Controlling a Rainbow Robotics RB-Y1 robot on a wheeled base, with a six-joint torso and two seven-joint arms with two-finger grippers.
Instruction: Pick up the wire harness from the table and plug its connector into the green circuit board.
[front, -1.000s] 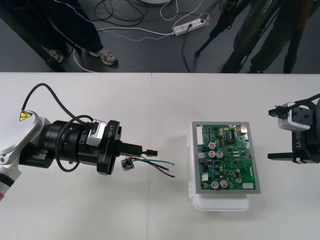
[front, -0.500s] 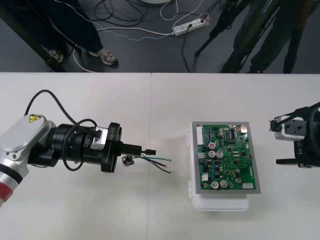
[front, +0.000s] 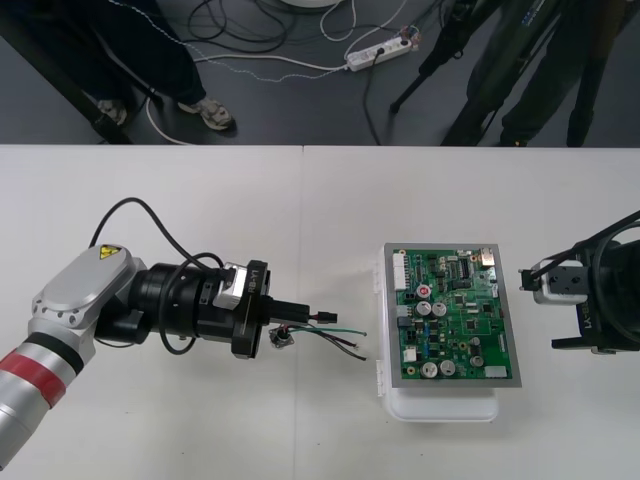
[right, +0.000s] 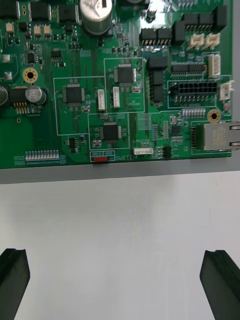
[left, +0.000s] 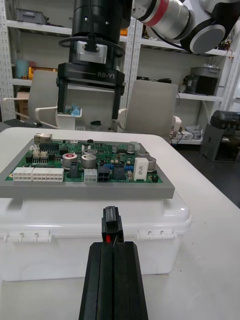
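The left gripper (front: 308, 313) is clamped on the harness (front: 338, 334); its black plug (left: 111, 225) juts past the fingertips (left: 113, 272) toward the board (front: 455, 315); the right gripper (right: 118, 265) gapes wide beside it.

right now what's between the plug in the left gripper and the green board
Front view: bare table separates the plug, held by the left gripper, from the green circuit board; the harness wires trail just beside that gap.

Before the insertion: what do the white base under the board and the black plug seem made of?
The white box-shaped base under the green circuit board looks like slightly glossy moulded plastic: rounded lid rim, small hinge tabs. The small black plug held in the left gripper looks like matt moulded plastic, probably: dull, sharp-edged housing.
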